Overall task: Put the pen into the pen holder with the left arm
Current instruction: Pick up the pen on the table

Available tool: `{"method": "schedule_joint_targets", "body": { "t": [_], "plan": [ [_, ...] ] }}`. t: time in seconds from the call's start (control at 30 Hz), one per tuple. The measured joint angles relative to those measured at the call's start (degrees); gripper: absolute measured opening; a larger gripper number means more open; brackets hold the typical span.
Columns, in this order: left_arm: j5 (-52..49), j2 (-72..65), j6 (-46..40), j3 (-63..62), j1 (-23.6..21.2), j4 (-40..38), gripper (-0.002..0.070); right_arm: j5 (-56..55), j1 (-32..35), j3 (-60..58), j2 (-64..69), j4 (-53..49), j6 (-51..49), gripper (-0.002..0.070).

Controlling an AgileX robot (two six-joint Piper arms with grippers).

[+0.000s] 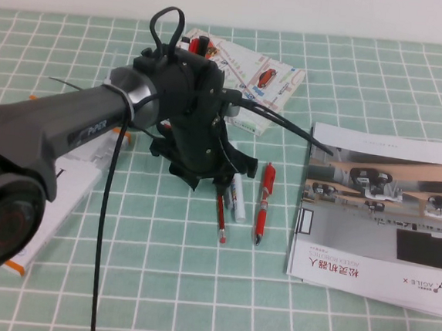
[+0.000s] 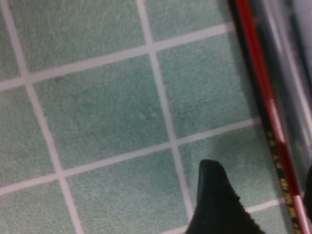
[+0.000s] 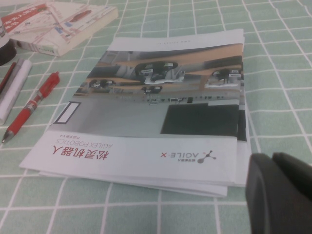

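Observation:
The pen [image 1: 220, 216] is a thin dark-red stick lying on the green checked cloth, its upper end hidden under my left gripper. My left gripper [image 1: 205, 172] points down over it. In the left wrist view the left gripper [image 2: 261, 168] is open and low over the cloth. The pen [image 2: 265, 97] runs between its fingers [image 2: 214, 204], close to the one at the picture's edge. The pen holder is mostly hidden behind the left arm; a red and white bit [image 1: 199, 46] peeks above the wrist. My right gripper [image 3: 270, 158] is shut and empty, near the brochure's corner.
A white marker [image 1: 238, 198] and a thicker red clicker pen [image 1: 264, 204] lie right beside the pen. A brochure [image 1: 380, 206] lies at the right. A printed book [image 1: 256, 76] lies at the back. A white box [image 1: 55, 205] sits under the left arm.

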State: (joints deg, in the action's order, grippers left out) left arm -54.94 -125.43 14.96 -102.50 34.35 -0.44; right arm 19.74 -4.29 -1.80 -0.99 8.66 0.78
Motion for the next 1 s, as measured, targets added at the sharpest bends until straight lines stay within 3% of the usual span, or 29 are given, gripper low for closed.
{"method": "schedule_joint_targets", "body": {
  "t": [0.43, 0.53, 0.8, 1.0],
  "plan": [
    [-0.28, -1.06, 0.14, -0.48, 0.13, -0.11, 0.0315, 0.0, 0.0, 0.0, 0.0, 0.0, 0.0, -0.002],
    [-0.4, -1.15, -0.36, -0.48, 0.13, -0.04, 0.0268, 0.0, 0.0, 0.0, 0.0, 0.0, 0.0, -0.002],
    [-3.47, -1.19, -5.26, -0.61, 0.13, 0.1, 0.0034, 0.0, 0.0, 0.0, 0.0, 0.0, 0.0, -0.002],
    [-5.62, -1.28, -9.69, -0.92, 0.26, 0.75, 0.0021, 0.0, 0.0, 0.0, 0.0, 0.0, 0.0, -0.002]
  ]
}}
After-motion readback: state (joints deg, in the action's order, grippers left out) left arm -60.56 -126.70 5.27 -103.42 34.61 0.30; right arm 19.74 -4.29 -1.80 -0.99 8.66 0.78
